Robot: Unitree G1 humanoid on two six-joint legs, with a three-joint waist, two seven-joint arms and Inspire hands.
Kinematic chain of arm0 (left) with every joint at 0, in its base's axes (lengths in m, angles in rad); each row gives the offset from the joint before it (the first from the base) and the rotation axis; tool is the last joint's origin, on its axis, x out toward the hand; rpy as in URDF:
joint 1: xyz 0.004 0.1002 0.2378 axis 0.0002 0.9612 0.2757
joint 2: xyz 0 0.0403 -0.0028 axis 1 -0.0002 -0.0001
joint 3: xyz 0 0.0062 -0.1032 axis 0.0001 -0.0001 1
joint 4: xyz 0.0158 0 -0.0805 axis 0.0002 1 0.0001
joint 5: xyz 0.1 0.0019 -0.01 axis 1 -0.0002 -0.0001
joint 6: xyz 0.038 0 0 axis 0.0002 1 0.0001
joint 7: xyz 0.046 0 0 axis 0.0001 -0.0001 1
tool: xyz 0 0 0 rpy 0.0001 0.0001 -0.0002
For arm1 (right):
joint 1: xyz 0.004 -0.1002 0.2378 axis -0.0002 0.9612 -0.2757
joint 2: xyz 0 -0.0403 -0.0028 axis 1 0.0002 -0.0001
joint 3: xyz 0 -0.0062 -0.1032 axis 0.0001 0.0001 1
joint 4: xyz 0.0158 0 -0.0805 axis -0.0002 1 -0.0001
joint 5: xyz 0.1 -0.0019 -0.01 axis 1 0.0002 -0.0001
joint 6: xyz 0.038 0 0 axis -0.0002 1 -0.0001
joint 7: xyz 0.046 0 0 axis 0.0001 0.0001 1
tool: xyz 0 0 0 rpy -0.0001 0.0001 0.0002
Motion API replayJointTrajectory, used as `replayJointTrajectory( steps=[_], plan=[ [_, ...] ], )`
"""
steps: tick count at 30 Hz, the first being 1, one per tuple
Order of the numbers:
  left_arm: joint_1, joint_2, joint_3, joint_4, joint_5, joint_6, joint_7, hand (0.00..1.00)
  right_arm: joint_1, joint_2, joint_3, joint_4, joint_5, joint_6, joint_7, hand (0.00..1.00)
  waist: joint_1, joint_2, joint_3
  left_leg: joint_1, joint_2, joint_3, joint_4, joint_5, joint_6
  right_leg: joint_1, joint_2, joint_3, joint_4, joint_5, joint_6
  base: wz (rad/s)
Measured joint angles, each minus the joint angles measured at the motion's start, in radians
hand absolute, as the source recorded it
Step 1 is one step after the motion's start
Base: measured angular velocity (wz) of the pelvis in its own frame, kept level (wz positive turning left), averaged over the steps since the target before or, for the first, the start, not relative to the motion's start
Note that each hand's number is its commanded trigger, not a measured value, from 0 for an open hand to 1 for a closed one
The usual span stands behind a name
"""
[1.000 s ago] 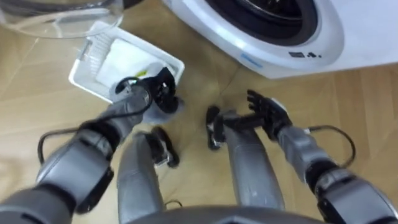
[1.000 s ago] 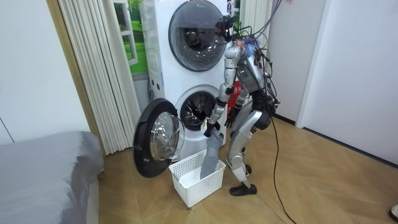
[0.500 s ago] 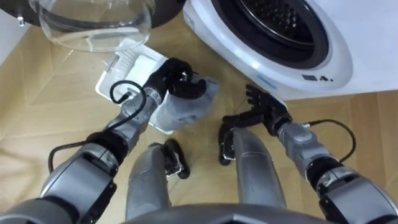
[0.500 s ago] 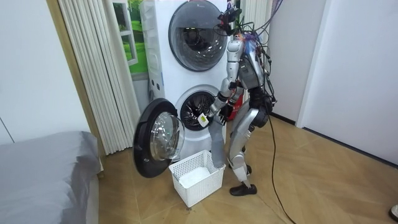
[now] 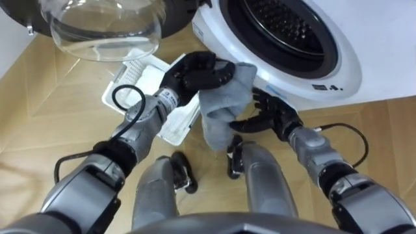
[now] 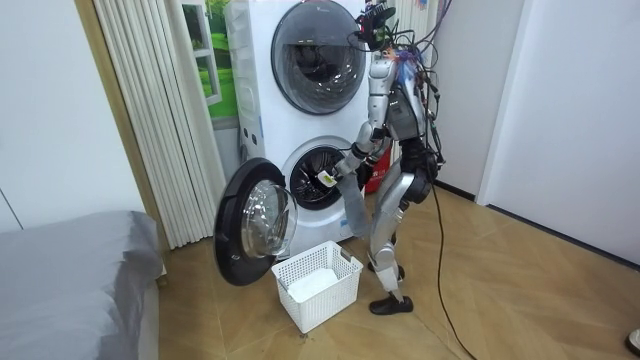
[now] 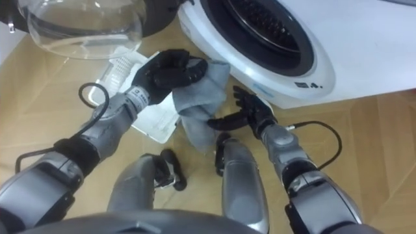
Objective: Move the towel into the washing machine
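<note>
One grey towel (image 5: 222,107) bunched in curled left hand (image 5: 194,70), right hand (image 5: 273,117) spread beside it, one white basket (image 5: 135,67), room view shows two stacked washing machines (image 6: 257,120).

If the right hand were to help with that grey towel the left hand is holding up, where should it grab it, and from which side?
Probably the loose lower end of the towel, from the robot's right. The left hand bunches the top, so the rest hangs free, and the open right hand sits just beside that hanging part.
</note>
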Motion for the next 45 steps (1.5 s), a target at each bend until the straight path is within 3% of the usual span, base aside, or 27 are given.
replayJointTrajectory(
  steps=[4,12,17,24,30,41,42,43,45],
  plan=[
    [0.005,0.0,0.002,-0.001,-0.051,0.002,-0.021,1.0,0.001,0.004,-0.008,-0.001,-0.028,0.0,0.005,0.0,0.001,0.001,-0.0039,0.011,0.003,-0.003,-0.004,0.001,-0.001,0.017,0.012,-0.002,-0.016,0.007,0.001,-0.01],
    [0.005,0.0,0.022,-0.042,-0.128,0.048,-0.032,1.0,0.02,0.003,-0.007,-0.001,-0.033,0.001,0.009,0.0,0.036,0.001,-0.0042,0.004,0.019,-0.006,-0.012,0.007,0.001,0.026,0.016,-0.016,-0.053,0.03,0.0,-0.01],
    [0.004,-0.002,0.028,-0.06,-0.186,0.073,-0.059,1.0,0.02,0.003,-0.008,0.0,-0.042,0.006,0.019,0.0,0.035,0.001,-0.0042,-0.006,0.018,-0.017,-0.016,0.008,0.001,0.026,0.015,-0.028,-0.058,0.03,-0.001,0.06],
    [0.002,-0.049,0.018,-0.06,-0.36,0.104,-0.121,1.0,0.017,0.016,-0.006,-0.001,-0.102,0.038,0.018,0.0,0.021,0.0,-0.0036,0.002,0.001,-0.017,-0.03,0.01,0.002,0.026,0.014,-0.024,-0.055,0.03,-0.001,0.01],
    [0.002,-0.056,0.021,-0.065,-0.363,0.107,-0.128,1.0,0.018,0.033,-0.008,-0.003,-0.121,0.045,0.018,0.0,0.015,-0.002,-0.0023,0.001,0.003,-0.013,-0.032,0.01,0.002,0.024,0.015,-0.019,-0.065,0.026,0.004,0.0],
    [0.002,-0.055,0.017,-0.072,-0.343,0.108,-0.137,1.0,0.019,0.027,-0.009,-0.002,-0.12,0.053,0.057,0.0,0.013,-0.007,-0.0008,-0.011,-0.001,-0.015,-0.031,0.011,0.002,0.011,0.011,-0.018,-0.06,0.026,0.004,0.0],
    [0.002,-0.055,0.014,-0.072,-0.344,0.108,-0.137,1.0,0.019,0.026,-0.008,-0.002,-0.12,0.058,0.062,0.34,0.013,-0.007,-0.0007,-0.011,0.0,-0.015,-0.032,0.011,0.002,0.011,0.006,-0.021,-0.059,0.026,0.004,0.0],
    [0.002,-0.055,0.011,-0.072,-0.349,0.108,-0.138,1.0,0.019,0.025,-0.008,-0.002,-0.121,0.059,0.064,1.0,0.013,-0.007,-0.0007,-0.011,0.0,-0.015,-0.033,0.012,0.003,0.012,0.005,-0.023,-0.06,0.026,0.004,0.04],
    [0.003,-0.055,-0.003,-0.072,-0.361,0.112,-0.14,1.0,0.018,0.022,-0.008,-0.002,-0.133,0.067,0.068,1.0,0.013,-0.007,-0.0007,-0.011,-0.001,-0.015,-0.035,0.013,0.003,0.013,0.002,-0.026,-0.061,0.026,0.004,0.04]
  ],
)
